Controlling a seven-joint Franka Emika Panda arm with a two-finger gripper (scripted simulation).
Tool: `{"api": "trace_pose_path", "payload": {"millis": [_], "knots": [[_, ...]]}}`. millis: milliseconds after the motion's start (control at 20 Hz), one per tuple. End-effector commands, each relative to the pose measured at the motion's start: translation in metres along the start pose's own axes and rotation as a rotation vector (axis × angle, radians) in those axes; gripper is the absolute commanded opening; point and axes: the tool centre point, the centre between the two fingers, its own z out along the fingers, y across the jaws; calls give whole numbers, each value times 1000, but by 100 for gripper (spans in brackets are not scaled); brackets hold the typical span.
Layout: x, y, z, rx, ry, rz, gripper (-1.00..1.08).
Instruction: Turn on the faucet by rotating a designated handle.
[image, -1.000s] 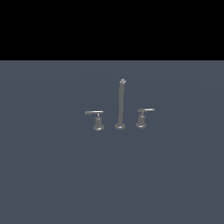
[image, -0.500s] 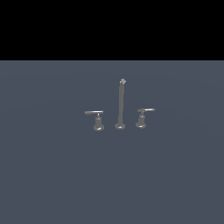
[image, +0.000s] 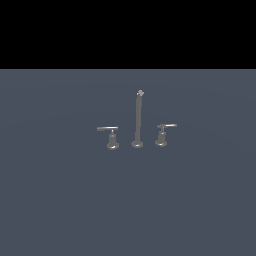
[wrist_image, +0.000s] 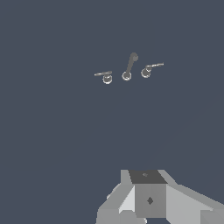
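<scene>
Faucet (image: 137, 131): small grey metal three-piece set standing on a flat blue-grey surface (image: 60, 200), near the middle of the exterior view; in the wrist view it lies well ahead of the gripper.
Spout (image: 138, 120): tall thin upright post on a round foot, between the two levers and apart from both; its tip carries a small pale knob.
Handle (image: 161, 136): low lever on the exterior view's right of the spout, just beside it but not touching. Thin flat bar on a short stem with a flared round base; the bar runs roughly level and points toward the exterior view's right, away from the spout. Its bar looks slightly shorter than the other one's, though the difference is small. Nothing touches it.
Twin handle (image: 113, 139): same build, on the exterior view's left of the spout; its bar points toward the exterior view's left, also away from the spout. Nothing touches it.
Gripper (wrist_image: 148, 199): seen only in the wrist view, as a blocky grey body at the picture's edge, well apart from the faucet, holding nothing that shows.
Jaws: cannot tell whether apart or together; the fingers are not clearly in view.
Background: plain black band above the surface in the exterior view.
</scene>
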Motion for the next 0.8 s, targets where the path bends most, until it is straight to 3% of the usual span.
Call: {"api": "trace_pose_path", "payload": {"millis": [0, 750], "knots": [[12, 2, 4, 1, -2, 36, -100], [122, 28, 64, 1, -16, 391, -100]]}}
